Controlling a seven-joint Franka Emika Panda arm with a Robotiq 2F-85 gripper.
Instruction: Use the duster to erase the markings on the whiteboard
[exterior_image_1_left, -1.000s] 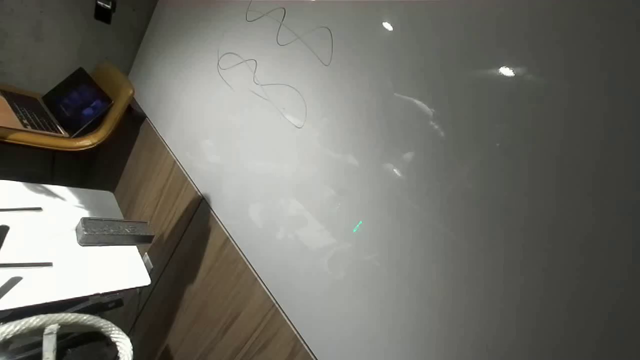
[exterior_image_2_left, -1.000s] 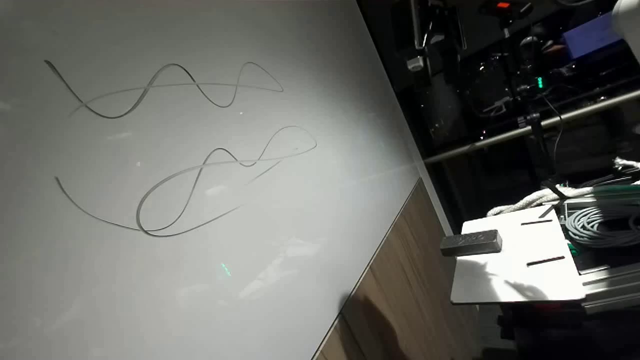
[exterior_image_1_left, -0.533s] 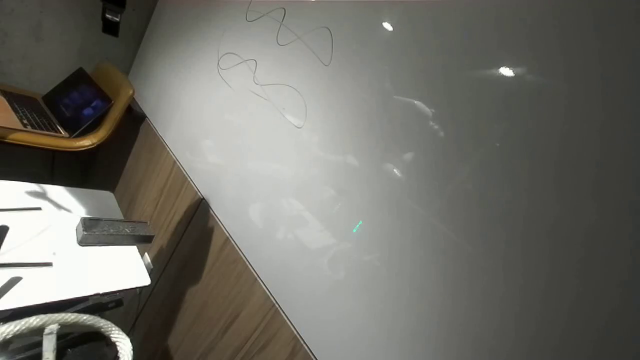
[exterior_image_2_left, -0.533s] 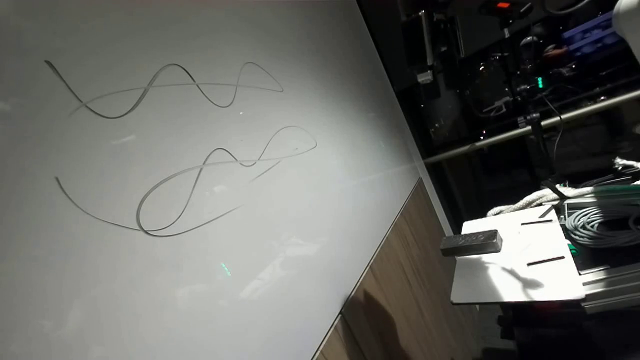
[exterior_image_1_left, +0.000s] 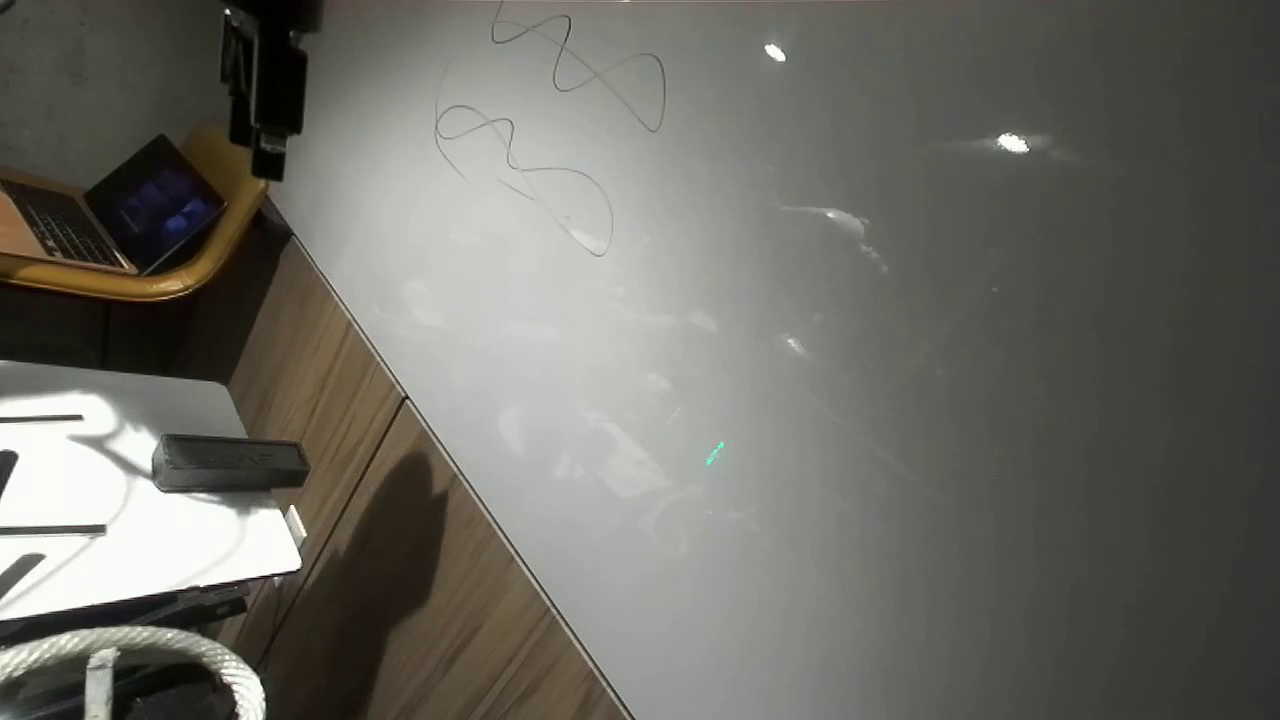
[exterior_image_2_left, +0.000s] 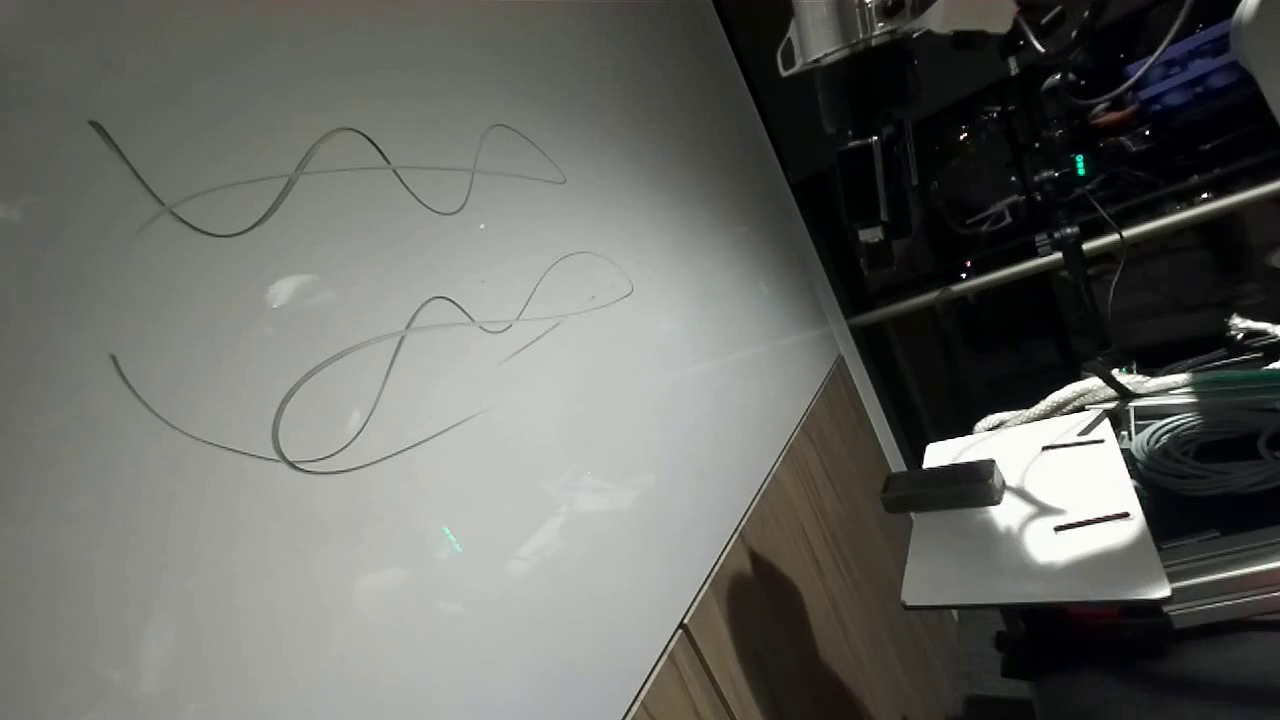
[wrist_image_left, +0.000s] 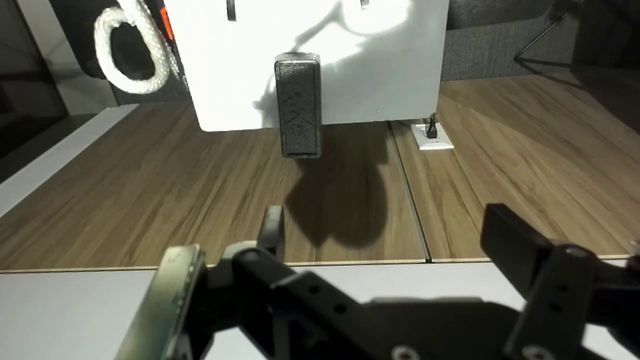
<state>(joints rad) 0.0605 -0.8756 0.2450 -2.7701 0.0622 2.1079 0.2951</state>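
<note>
Whiteboard (exterior_image_1_left: 850, 480) cropped, markings (exterior_image_1_left: 597, 75) faint, gripper (wrist_image_left: 385, 225) clipped

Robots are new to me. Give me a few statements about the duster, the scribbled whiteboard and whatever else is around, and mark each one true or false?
1. The duster sticks out past the edge of the small white table. True.
2. Something is gripping the duster. False: the gripper is open and apart from it.
3. Squiggly markings show on the whiteboard. True.
4. The markings are bright red. False: they are dark.
5. An open laptop shows in an exterior view. True.
</note>
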